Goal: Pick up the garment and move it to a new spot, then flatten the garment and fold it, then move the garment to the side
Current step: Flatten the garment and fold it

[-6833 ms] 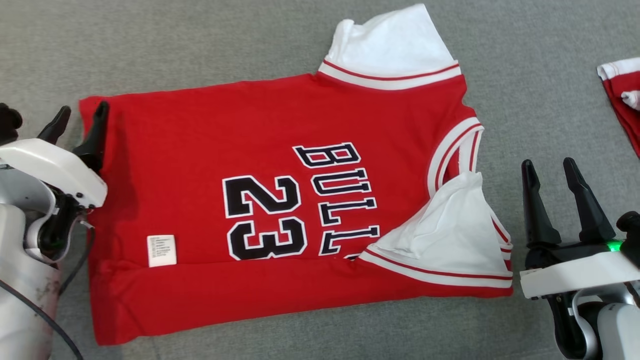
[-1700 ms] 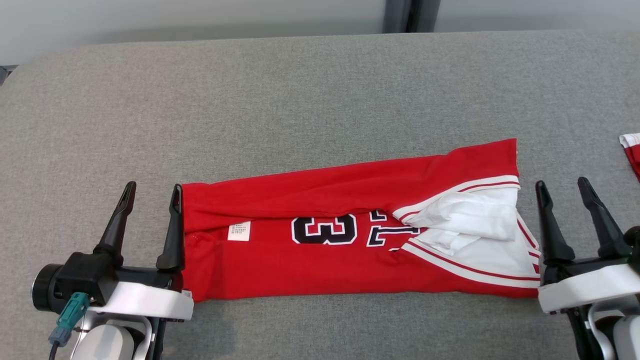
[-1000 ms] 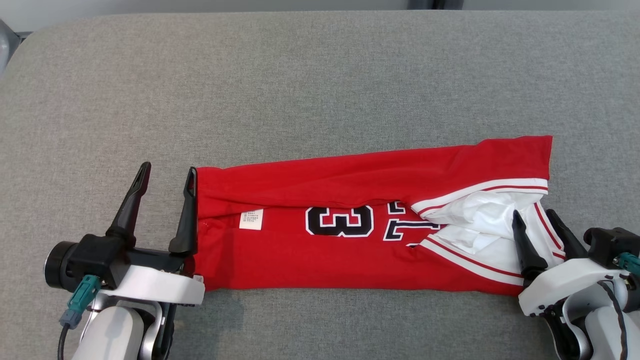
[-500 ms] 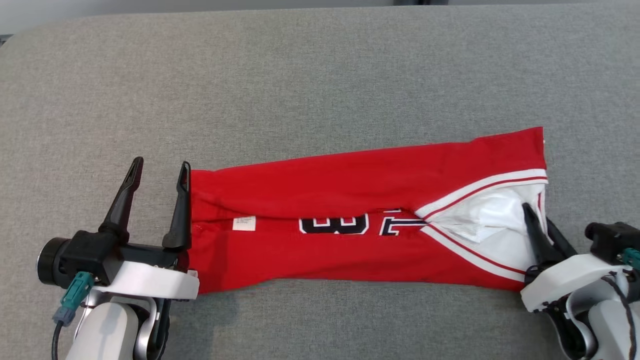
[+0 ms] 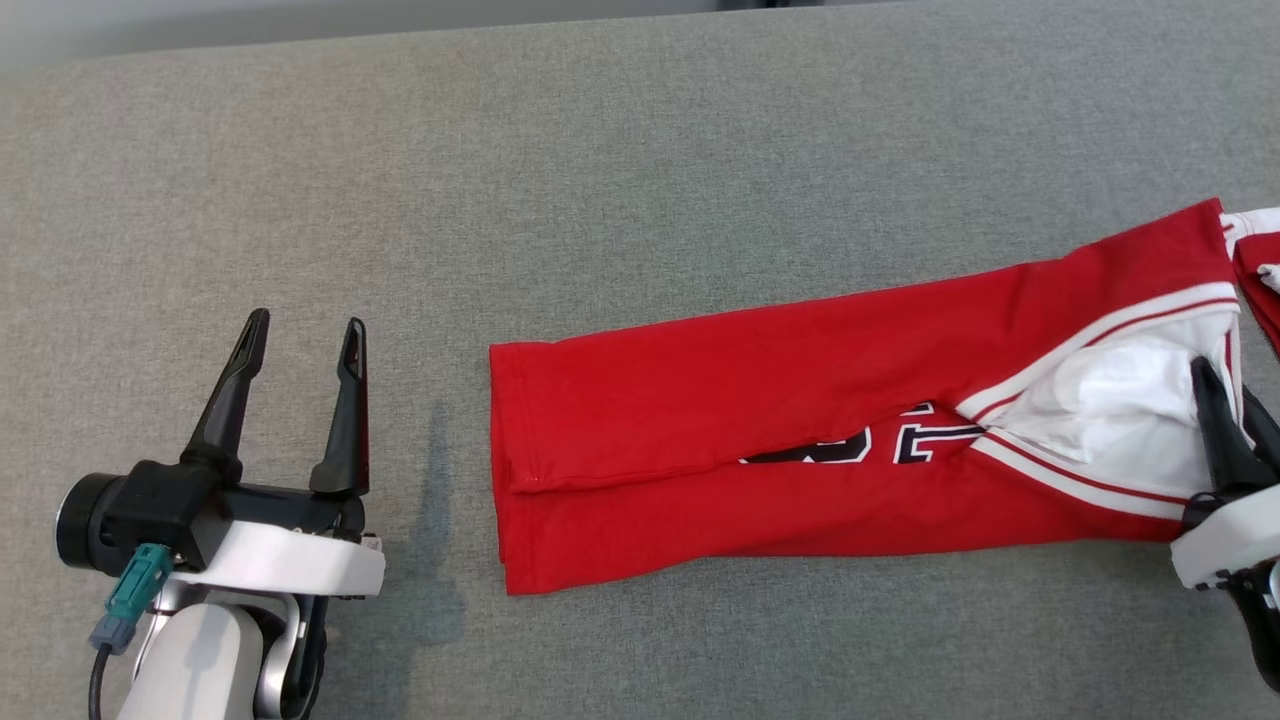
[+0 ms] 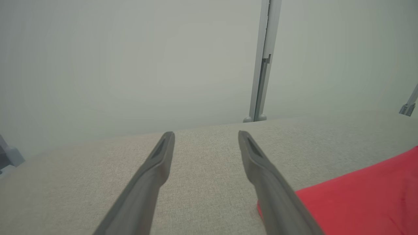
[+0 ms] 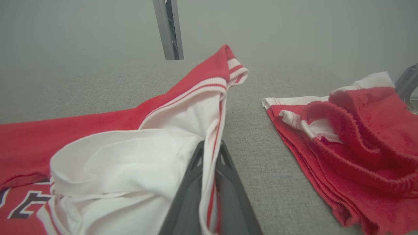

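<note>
A red jersey (image 5: pixel 750 400), folded into a long narrow strip, is seen lying on a grey padded surface (image 5: pixel 600 150), in the right half of the head view. Its long axis runs left to right and rises slightly toward the right end, where white sleeve fabric and striped trim are shown. Part of some black lettering is visible along the fold.

The right gripper (image 5: pixel 1226 388) is placed at that right end. In the right wrist view its fingers are pressed together on the striped sleeve edge (image 7: pixel 219 117), which is pinched between them and raised a little above the surface. The left gripper (image 5: pixel 305 322) is held with its fingers spread and nothing between them. It is set beyond the hem end of the strip, with a bare band of grey between it and the cloth.

The strip is thus gripped at one end only, and the right arm is the nearer one. A sideways pull along the long axis is judged to be the step in hand. A second red and white garment (image 7: pixel 343 130) lies just beside the held end. Whether the two touch at the far corner cannot be clearly told.
</note>
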Robot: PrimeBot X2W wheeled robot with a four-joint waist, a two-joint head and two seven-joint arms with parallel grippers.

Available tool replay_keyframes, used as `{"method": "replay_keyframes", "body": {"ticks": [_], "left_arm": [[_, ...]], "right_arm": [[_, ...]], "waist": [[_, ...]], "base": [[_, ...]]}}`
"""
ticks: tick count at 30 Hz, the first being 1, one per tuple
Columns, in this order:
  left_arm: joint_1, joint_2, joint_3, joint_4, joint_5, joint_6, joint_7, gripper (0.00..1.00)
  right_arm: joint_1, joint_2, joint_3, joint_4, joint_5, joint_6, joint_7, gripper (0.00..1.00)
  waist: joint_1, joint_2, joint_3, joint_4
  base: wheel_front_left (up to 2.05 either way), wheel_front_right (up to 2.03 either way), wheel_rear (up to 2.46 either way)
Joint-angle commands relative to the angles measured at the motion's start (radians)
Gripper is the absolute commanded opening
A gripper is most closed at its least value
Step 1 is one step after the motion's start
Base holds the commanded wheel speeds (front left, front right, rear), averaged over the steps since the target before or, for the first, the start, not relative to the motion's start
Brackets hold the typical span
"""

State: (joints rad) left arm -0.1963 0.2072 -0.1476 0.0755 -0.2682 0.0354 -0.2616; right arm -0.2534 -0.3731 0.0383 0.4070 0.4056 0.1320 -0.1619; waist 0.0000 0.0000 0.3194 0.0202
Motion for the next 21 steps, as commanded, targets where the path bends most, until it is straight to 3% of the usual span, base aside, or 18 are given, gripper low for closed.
{"method": "replay_keyframes", "body": {"ticks": [1,7,13,17,21], "left_arm": [[-0.002,0.004,0.007,-0.005,0.010,-0.002,-0.005,1.00],[0.004,0.004,0.009,-0.002,0.008,-0.004,-0.005,1.00],[-0.001,-0.002,-0.005,-0.001,0.011,-0.007,-0.005,1.00],[-0.017,-0.009,-0.019,0.000,0.011,-0.014,-0.005,1.00],[-0.024,-0.017,-0.028,0.004,0.007,-0.017,-0.005,1.00]], "right_arm": [[-0.021,0.009,0.010,-0.053,0.006,-0.002,0.019,0.00],[-0.042,0.040,0.060,-0.235,-0.020,-0.002,0.107,0.00],[-0.068,0.137,0.168,-0.447,-0.072,-0.002,0.260,0.00],[-0.087,0.222,0.280,-0.497,-0.089,-0.002,0.320,0.00],[-0.104,0.278,0.398,-0.456,-0.076,-0.002,0.323,0.00]], "waist": [[0.0000,0.0000,-0.003,-0.010],[0.0000,0.0000,-0.011,-0.022],[0.0000,0.0000,-0.022,-0.016],[0.0000,0.0000,-0.018,0.007],[0.0000,0.0000,-0.009,0.034]], "base": [[0.00,0.00,0.00],[0.00,0.00,0.00],[0.00,0.00,0.00],[0.00,0.00,0.00],[0.00,0.00,0.00]]}}
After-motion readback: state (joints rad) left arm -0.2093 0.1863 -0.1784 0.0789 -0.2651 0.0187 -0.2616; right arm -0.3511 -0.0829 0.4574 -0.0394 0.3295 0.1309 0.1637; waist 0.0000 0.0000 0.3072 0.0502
